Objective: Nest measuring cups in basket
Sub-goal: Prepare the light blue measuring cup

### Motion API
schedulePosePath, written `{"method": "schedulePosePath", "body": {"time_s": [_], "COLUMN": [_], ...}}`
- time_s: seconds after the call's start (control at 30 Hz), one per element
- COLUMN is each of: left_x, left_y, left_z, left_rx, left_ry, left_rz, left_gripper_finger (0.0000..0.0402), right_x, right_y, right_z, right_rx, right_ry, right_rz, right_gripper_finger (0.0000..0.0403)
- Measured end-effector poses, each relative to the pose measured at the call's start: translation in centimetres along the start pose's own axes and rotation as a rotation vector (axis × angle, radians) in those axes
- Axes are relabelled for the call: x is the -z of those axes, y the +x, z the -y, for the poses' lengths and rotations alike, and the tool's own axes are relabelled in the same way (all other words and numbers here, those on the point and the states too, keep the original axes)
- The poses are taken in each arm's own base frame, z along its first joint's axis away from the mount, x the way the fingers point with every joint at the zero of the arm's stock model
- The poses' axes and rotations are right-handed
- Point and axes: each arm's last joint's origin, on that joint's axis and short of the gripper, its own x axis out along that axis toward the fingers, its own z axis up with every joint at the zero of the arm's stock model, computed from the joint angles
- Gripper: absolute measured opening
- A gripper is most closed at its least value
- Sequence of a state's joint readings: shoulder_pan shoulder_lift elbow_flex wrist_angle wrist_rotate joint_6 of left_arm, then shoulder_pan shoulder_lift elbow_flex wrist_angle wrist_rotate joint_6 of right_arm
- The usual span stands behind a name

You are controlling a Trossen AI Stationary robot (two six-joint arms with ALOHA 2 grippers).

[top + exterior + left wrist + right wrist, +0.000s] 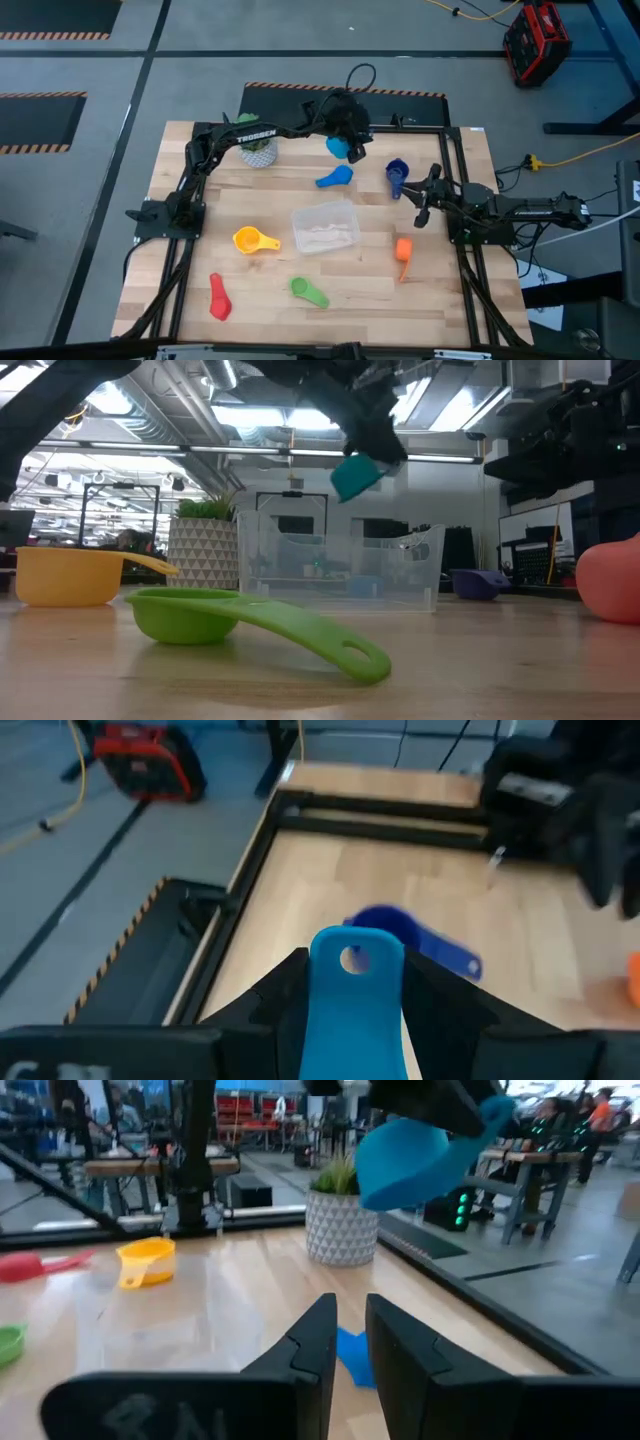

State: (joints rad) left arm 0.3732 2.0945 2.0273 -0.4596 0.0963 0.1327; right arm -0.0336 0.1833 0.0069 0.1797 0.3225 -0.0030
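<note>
The left pincer [350, 143] hangs raised over the far part of the wooden surface [250, 190], its fingers [270, 995] closed on the flat handle of a light blue measuring cup [338, 147]. In the left wrist view the handle, with its hanging hole, stands up between the two fingers; in the low view the cup's bowl hangs in the air, higher than the rim of the basket [325, 227]. The basket, clear and rectangular, sits on the surface nearer the middle, well apart from the held cup.

Just beside the held cup, a second blue measuring cup [334, 178] lies on the surface between the left pincer and the basket.

The right pincer [423, 205] waits at the right side of the surface, its fingers narrow and holding nothing. A dark blue measuring cup [397, 176] lies near it, and an orange measuring cup [403, 252] lies on its near side.

A yellow measuring cup [251, 240] rests just left of the basket. A green measuring cup [308, 291] and a red measuring cup [219, 297] lie toward the near edge. A potted plant [257, 143] stands at the far left.
</note>
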Motion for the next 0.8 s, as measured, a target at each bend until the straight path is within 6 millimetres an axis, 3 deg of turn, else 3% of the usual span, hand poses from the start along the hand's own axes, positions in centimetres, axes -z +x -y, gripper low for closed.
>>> {"method": "schedulePosePath", "body": {"time_s": [0.4,0.8], "left_x": [-4.2,-4.5], "left_y": [-3.1,-3.5], "left_z": [3.2,3.9], "left_rx": [0.049,0.062], "left_ry": [0.101,0.108], "left_rz": [0.064,0.054], "left_gripper_finger": [0.0133,0.0133], "right_x": [-1.4,-1.7], "right_y": [0.1,0.1], "right_z": [0.6,0.9], "right_rx": [-0.027,0.026], "right_ry": [0.114,0.086], "right_rz": [0.042,0.056], "right_gripper_finger": [0.0063,0.0063]}}
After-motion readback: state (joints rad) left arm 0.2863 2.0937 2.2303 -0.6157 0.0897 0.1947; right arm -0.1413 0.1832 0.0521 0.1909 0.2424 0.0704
